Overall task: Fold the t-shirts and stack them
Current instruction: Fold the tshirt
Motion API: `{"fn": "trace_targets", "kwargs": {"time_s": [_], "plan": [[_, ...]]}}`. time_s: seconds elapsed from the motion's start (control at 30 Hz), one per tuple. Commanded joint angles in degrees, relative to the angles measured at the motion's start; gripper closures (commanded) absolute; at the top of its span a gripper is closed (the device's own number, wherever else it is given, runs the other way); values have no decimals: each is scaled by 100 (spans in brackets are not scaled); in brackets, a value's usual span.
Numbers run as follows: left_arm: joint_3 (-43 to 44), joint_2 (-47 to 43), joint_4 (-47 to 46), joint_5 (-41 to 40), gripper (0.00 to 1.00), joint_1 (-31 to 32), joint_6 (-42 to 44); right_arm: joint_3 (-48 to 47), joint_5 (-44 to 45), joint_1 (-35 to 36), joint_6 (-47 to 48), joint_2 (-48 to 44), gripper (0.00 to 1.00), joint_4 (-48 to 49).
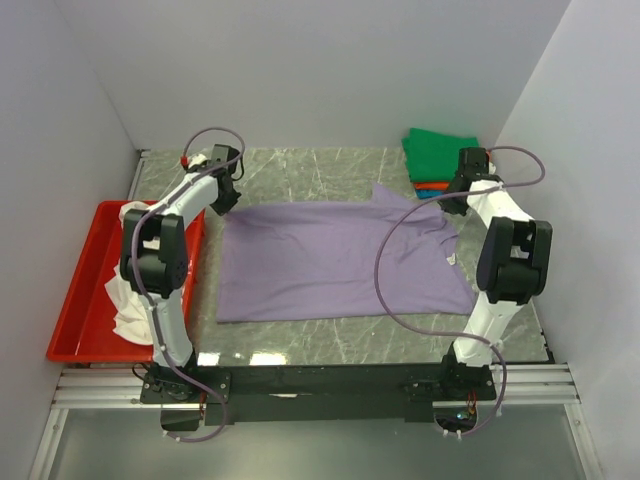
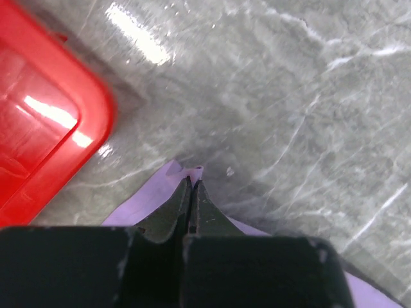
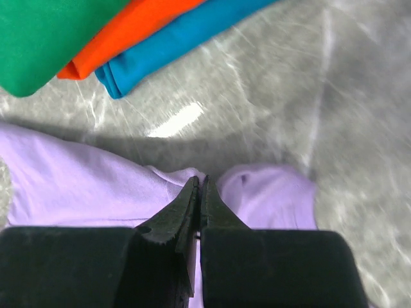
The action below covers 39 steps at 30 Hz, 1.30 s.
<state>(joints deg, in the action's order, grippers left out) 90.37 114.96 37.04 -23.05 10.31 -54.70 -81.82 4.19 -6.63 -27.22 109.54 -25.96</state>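
Left gripper [image 2: 192, 185] pinches a corner of the lavender t-shirt [image 1: 330, 265], spread flat behind its fingers; a red tray [image 2: 45, 128] sits to their left. Right gripper [image 3: 199, 187] clamps another corner, pile of folded t-shirts [image 3: 58, 32] just ahead.

T-shirts — 5 total. 1 lavender shirt [image 1: 340, 260] spread mid-worktop; 1 white shirt [image 1: 125, 290] bunched in the tray at left; 3 folded in 1 stack, far right: 1 green shirt [image 3: 45, 32], 1 orange shirt [image 3: 128, 29], 1 teal shirt [image 3: 186, 32].

Trays: 1, the red tray [image 1: 70, 300], left side.

Arms: 2, left arm [image 1: 160, 250] and right arm [image 1: 510, 260], w/ 1 tool apiece — left tool [image 2: 192, 186], right tool [image 3: 200, 183], so 2 tools.

Looping cables: 2, left cable [image 1: 205, 132] and right cable [image 1: 383, 250].

Worktop [image 1: 330, 170]: 1, grey marble-look.
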Motion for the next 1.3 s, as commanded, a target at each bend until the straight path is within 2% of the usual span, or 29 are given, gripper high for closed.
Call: {"fn": "trace_targets", "kwargs": {"time_s": [0.0, 0.17, 0.6, 1.03, 1.27], "plan": [[-404, -640, -249, 90, 99, -37, 12, 122, 495, -48, -204, -792, 100, 39], [-950, -1150, -513, 222, 99, -29, -138, 702, 698, -119, -380, -1373, 100, 29], [-2400, -2267, -882, 389, 99, -11, -462, 2599, 337, -365, -828, -2638, 100, 626], [-3165, -3110, -1005, 494, 99, 68, -647, 3295, -181, -822, -872, -3316, 100, 767], [-3771, -3339, -1224, 599, 99, 77, -709, 3918, -725, -989, -951, -3404, 100, 1162]]}}
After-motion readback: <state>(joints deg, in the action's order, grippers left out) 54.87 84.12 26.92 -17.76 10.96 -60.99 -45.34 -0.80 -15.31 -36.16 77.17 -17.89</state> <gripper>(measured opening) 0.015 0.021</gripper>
